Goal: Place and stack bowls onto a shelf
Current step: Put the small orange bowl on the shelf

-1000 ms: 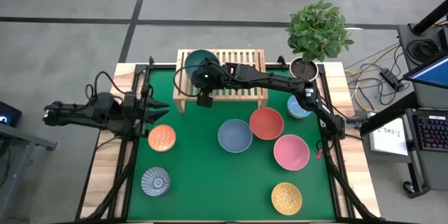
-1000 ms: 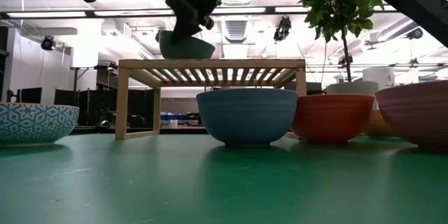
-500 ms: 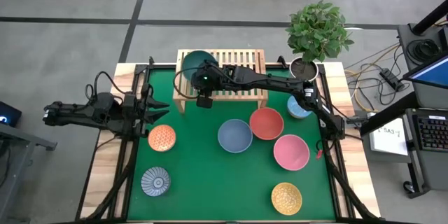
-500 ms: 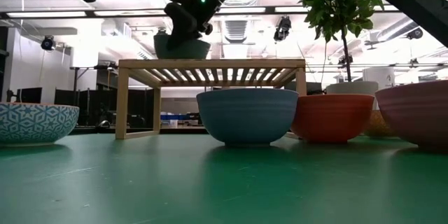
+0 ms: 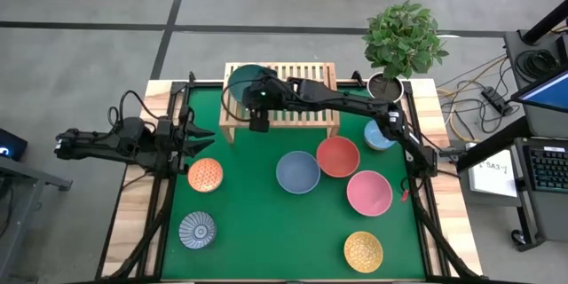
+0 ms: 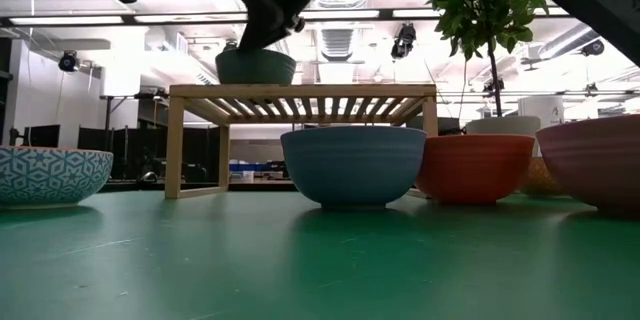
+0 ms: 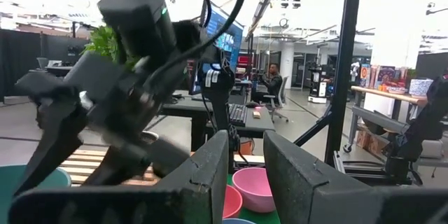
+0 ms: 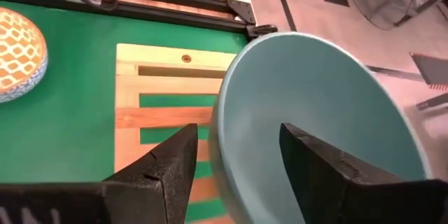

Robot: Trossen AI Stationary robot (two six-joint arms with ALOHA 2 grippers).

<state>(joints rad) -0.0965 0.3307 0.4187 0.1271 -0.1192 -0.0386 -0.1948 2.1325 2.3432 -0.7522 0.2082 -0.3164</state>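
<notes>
The green bowl (image 5: 238,80) (image 6: 256,66) (image 8: 315,98) sits level at the left end of the light-wood shelf (image 5: 311,73) (image 6: 300,91), its base down at the slatted top. My right gripper (image 5: 251,89) (image 6: 255,42) (image 8: 238,147) is over it from above, part open around its rim. My left gripper (image 5: 206,139) (image 7: 246,147) waits open and empty at the table's left edge, beside the orange patterned bowl (image 5: 205,176). My right gripper has the green bowl's rim (image 8: 218,147) between its fingers, one finger (image 8: 329,175) inside the bowl and one (image 8: 154,175) outside. The fingers come from above, slanting down. The bowl is upright and level, its base at the shelf's left end.
On the green mat stand the blue-grey bowl (image 5: 297,172), red bowl (image 5: 338,156), pink bowl (image 5: 369,193), light blue bowl (image 5: 379,135), yellow bowl (image 5: 363,251) and dark patterned bowl (image 5: 197,230). A white plant pot (image 5: 386,87) stands at the back right, beside the shelf.
My right gripper has opened partway around the green bowl's rim. The bowl was tilted a second ago and now sits level at the shelf's left end.
</notes>
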